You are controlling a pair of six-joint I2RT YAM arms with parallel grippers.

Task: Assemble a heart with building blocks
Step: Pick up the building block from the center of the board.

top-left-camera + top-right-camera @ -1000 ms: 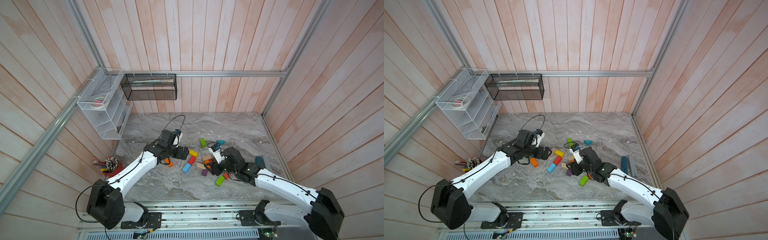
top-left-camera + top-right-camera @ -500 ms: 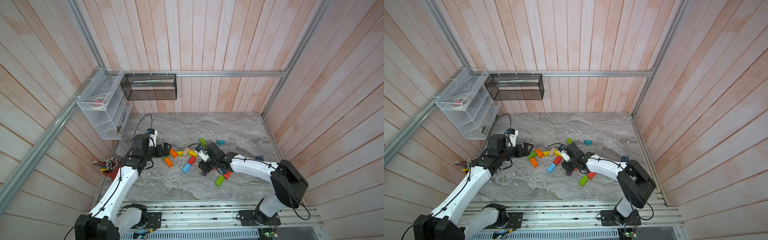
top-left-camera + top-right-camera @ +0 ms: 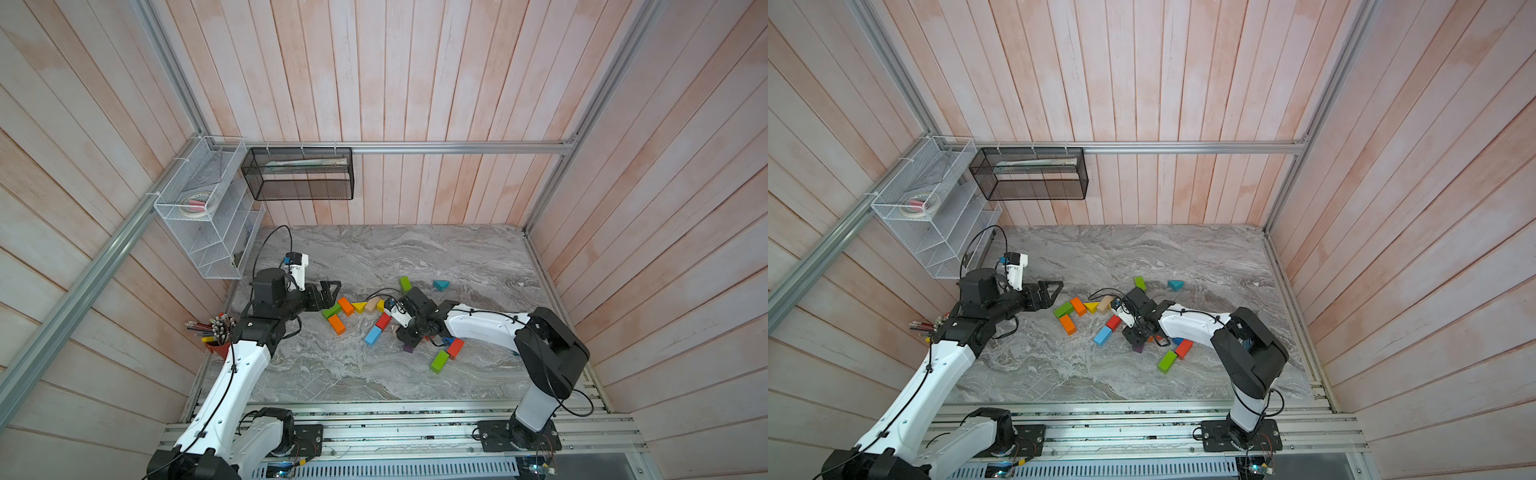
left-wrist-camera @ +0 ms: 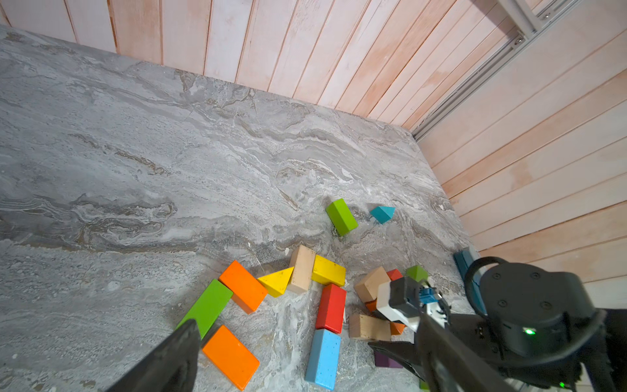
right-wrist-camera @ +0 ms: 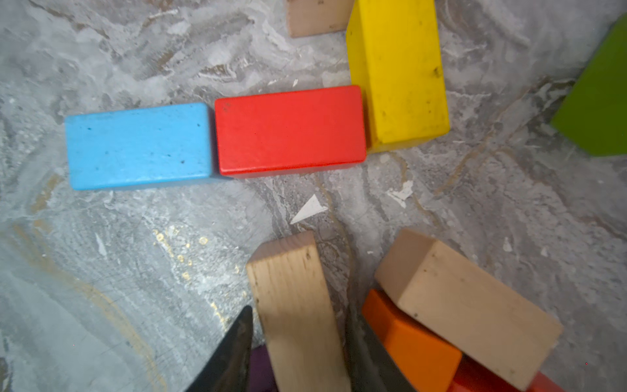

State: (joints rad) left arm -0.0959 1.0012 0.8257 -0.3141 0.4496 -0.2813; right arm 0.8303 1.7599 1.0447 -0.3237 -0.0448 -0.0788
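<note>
Two grippers are showing. The left gripper (image 3: 332, 294) is hanging wide open, holding nothing, well above the level of the lime-green wooden brick (image 3: 330, 311) at the end of the laid-out row. The right gripper (image 5: 298, 325) is straddling a plain tan wooden brick (image 5: 288, 271), with one dark finger (image 5: 230, 353) on each long side. Whether the fingers are pinching or sitting just short of it, I cannot tell (the gaps are too thin to read).

The small painted wooden building blocks are lying about midway across the grey marble-pattern tabletop (image 3: 374, 257). A light-blue brick (image 5: 139, 146) and a red brick (image 5: 290, 130) are sitting end to end, touching, with a yellow brick (image 5: 397, 74) at the red one's other end.

Handling, as a judgement: this is looking like solid wood, so light, stiff and not fragile. The painted faces are probably slick, the bare tan one less so. The best hold is looking like one across the narrow width, on the two flat long faces, near the middle so the brick is not swinging.

Room: a second tan brick (image 5: 468, 305) is resting tilted on an orange block (image 5: 407, 339) just beside one finger. A purple block (image 5: 258, 370) is peeking out by the other, so a sideways drag is risking a knock. Bare marble is lying between the straddled brick and the red-blue pair, and open table is running on toward the back wall. The pencil-filled red cup (image 3: 220, 347) is standing well apart, by the left arm.
</note>
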